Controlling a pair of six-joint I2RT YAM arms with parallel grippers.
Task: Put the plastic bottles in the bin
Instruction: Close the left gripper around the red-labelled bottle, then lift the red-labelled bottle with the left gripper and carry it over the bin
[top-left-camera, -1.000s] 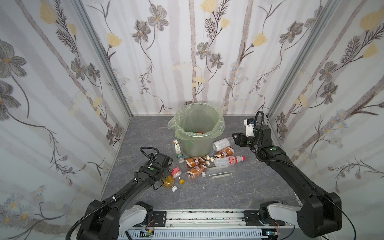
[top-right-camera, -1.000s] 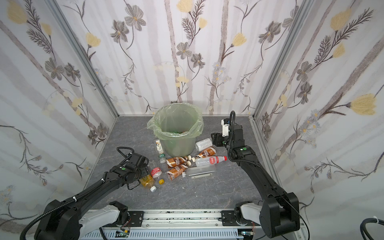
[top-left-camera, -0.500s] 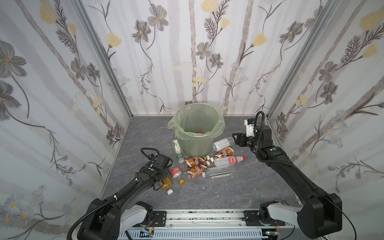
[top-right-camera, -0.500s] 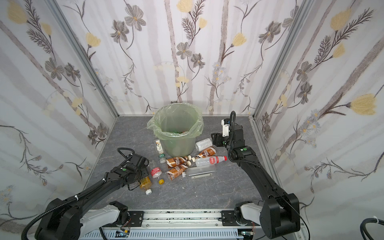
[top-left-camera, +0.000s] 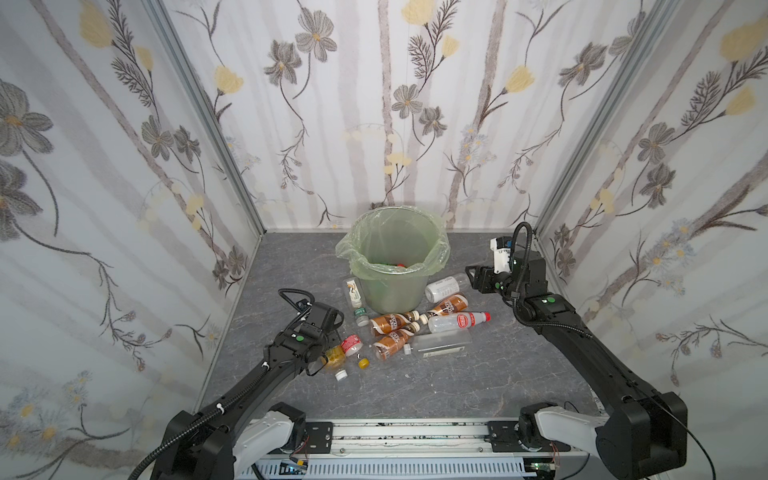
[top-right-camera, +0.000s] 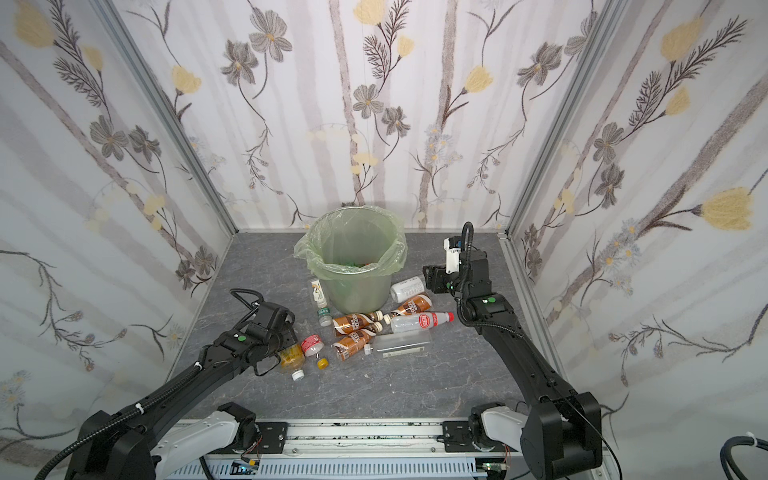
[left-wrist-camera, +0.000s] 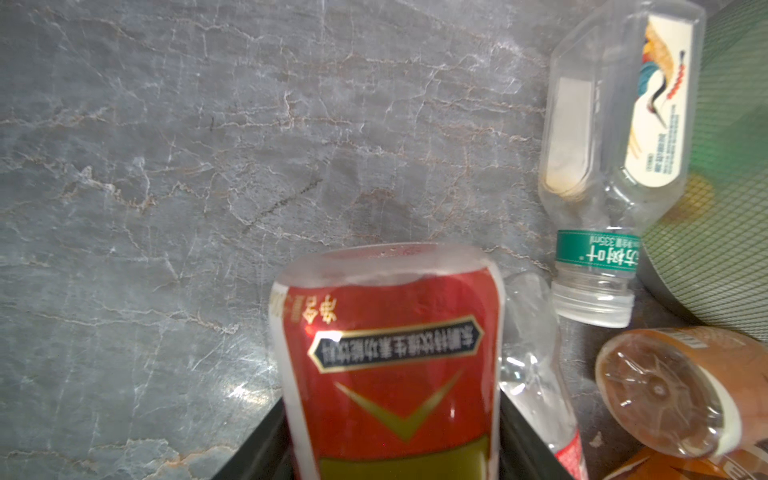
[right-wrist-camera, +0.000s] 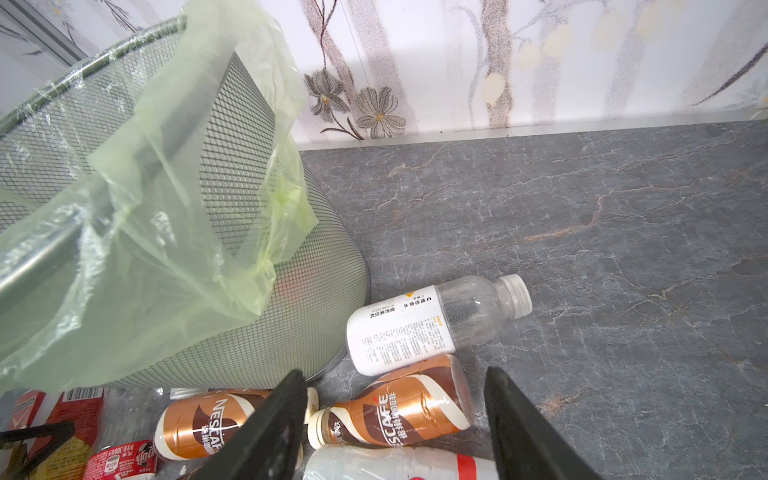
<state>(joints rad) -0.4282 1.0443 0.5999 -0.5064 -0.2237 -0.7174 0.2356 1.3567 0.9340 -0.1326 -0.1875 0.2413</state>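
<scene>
Gripping the amber bottle (top-left-camera: 335, 360) across its body, the left gripper (left-wrist-camera: 394, 419) has its jaws pressed on both sides of the red label (left-wrist-camera: 395, 353), over the bench's (top-left-camera: 415, 386) front-left part. The bottle's long axis runs front to back, white cap (top-left-camera: 340, 375) toward the front edge, base toward the bin (top-left-camera: 395, 286), which stands back and to the right, midway along the rear edge; the left arm is much the nearer. Nescafé bottles (top-left-camera: 390, 323) lie clustered just in front of the bin. The right gripper (top-left-camera: 471, 277) hovers spread and empty beside the bin's right flank. Hidden: the left fingertips in both top views, the cap end in the left wrist view, and whether the bottle is clear of the bench.
</scene>
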